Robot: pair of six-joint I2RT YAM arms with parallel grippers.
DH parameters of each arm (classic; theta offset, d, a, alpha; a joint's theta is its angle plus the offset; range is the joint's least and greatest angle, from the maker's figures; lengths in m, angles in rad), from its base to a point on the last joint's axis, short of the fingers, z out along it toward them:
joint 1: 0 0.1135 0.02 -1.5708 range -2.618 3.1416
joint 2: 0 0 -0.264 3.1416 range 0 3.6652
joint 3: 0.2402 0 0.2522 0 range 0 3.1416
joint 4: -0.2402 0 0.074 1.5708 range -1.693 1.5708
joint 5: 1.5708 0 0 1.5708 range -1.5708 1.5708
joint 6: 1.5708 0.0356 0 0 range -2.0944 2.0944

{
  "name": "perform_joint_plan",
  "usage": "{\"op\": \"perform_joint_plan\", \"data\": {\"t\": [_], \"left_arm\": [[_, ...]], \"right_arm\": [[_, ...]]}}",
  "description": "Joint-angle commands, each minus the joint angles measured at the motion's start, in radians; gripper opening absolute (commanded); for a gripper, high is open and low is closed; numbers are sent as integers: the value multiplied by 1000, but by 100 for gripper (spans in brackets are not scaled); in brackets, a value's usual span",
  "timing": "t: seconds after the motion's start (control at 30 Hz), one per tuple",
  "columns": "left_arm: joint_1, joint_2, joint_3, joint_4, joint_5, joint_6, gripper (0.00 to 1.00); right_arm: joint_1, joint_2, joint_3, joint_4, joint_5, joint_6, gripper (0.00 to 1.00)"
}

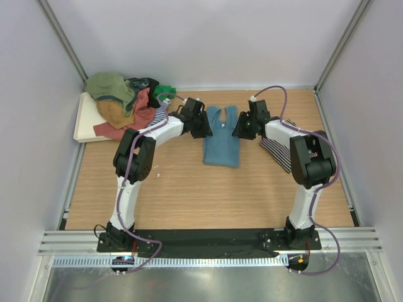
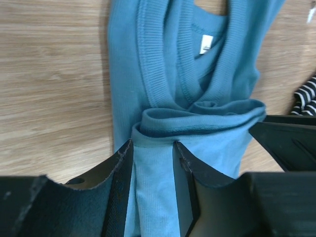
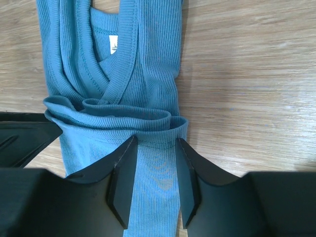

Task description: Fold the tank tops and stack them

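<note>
A teal-blue tank top (image 1: 221,141) lies flat on the wooden table, straps toward the back. A doubled-over edge of it (image 2: 197,116) (image 3: 113,116) runs across just below the neckline. My left gripper (image 1: 203,126) (image 2: 153,145) sits at the top's left side and my right gripper (image 1: 242,128) (image 3: 156,140) at its right side. Each pair of jaws stands partly apart, straddling a strip of teal cloth at that edge. The striped tank top (image 1: 277,151) (image 2: 306,96) lies under the right arm. Several other tank tops (image 1: 126,104) are heaped at the back left.
The heap rests in a white bin (image 1: 85,123) against the left wall. Grey walls close in the table on three sides. Bare wood (image 1: 208,195) stretches from the teal top to the arm bases.
</note>
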Motion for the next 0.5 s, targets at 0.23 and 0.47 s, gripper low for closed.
{"op": "perform_joint_plan", "data": {"t": [0.23,0.47], "left_arm": [[-3,39,97,-55,-40,17,26],[-4,75,132,-51,-6,21,8]], "right_arm": [[4,32,62,8,-3,-9,30],[7,32,68,19,-48,-15,1]]}}
